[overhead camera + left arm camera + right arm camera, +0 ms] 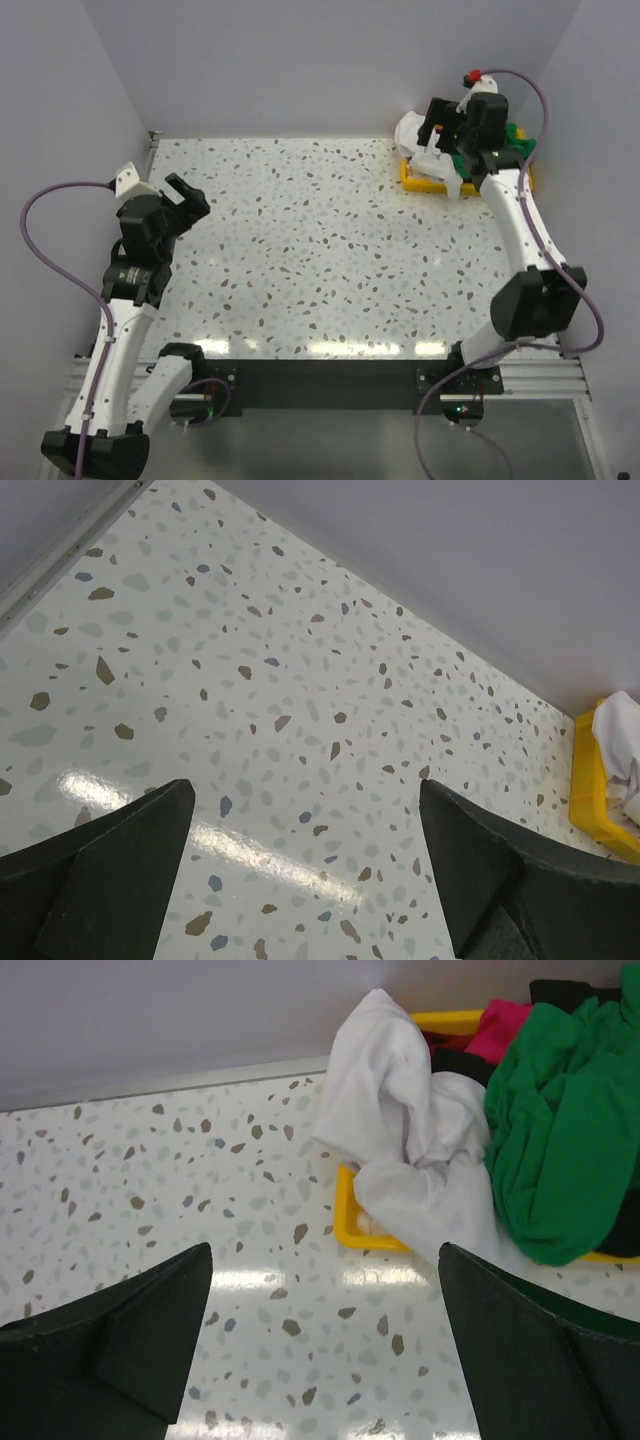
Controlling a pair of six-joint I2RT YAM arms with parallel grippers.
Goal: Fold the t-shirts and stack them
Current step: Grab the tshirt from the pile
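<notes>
Well, my right wrist camera shows the shirts best. The white shirt (410, 1130) hangs out over the near edge of the yellow bin (350, 1225) and touches the tabletop (300, 250). The green shirt (560, 1130) is piled in the bin just to the right of the white one and also spills over the edge. Only this view shows the pink shirt (505, 1025) and the black shirt (570, 990), both tucked at the back of the bin behind the other two.

The view from above shows where it all sits: the bin is in the far right corner of the tabletop, next to the wall. In that view I can only make out white and green cloth. My left wrist camera sees mostly speckled tabletop, with a corner of the bin and a bit of white cloth far off at its right edge.

My right arm is stretched out long toward the bin. My right hand (325, 1260) is wide open just in front of the white shirt and holds nothing. My left arm is bent at the left side. My left hand (305, 810) is wide open too, above the tabletop, with nothing in it, well apart from the shirts.
</notes>
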